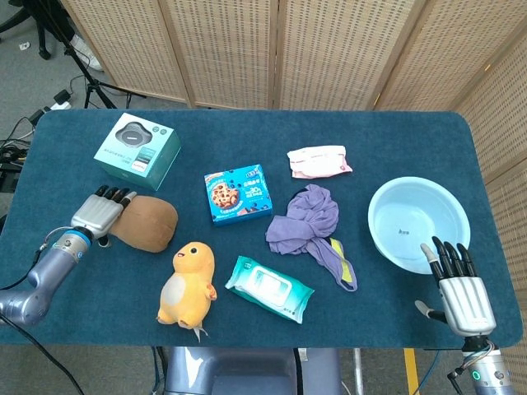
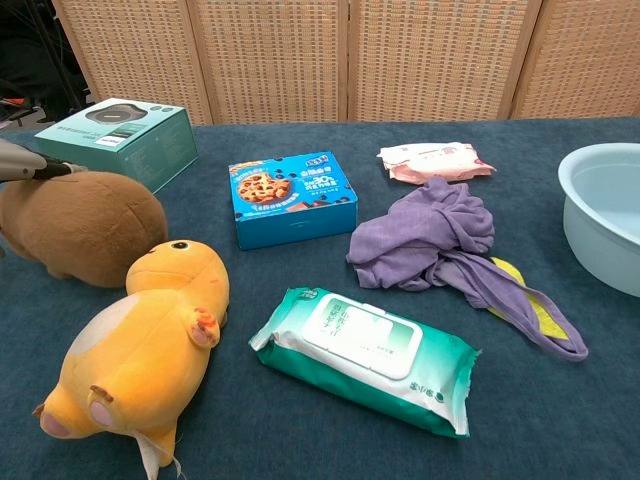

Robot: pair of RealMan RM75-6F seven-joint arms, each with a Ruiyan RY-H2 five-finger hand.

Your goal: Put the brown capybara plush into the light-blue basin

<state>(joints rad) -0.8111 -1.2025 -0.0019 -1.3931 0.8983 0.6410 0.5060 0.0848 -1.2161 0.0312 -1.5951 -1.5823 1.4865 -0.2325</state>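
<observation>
The brown capybara plush (image 1: 150, 222) lies at the table's left side, beside a yellow plush; the chest view shows it at the left edge (image 2: 88, 226). My left hand (image 1: 100, 212) lies over the plush's left end with its fingers (image 2: 28, 166) stretched out along the top, not closed round it. The light-blue basin (image 1: 418, 216) stands empty at the right, partly cut off in the chest view (image 2: 608, 215). My right hand (image 1: 459, 295) is open just in front of the basin, fingers spread and holding nothing.
A yellow plush (image 1: 188, 284) and a wipes pack (image 1: 269, 288) lie near the front edge. A blue cookie box (image 1: 238, 193), a purple cloth (image 1: 309, 222) and a pink packet (image 1: 319, 161) fill the middle. A teal box (image 1: 137, 151) stands behind the capybara.
</observation>
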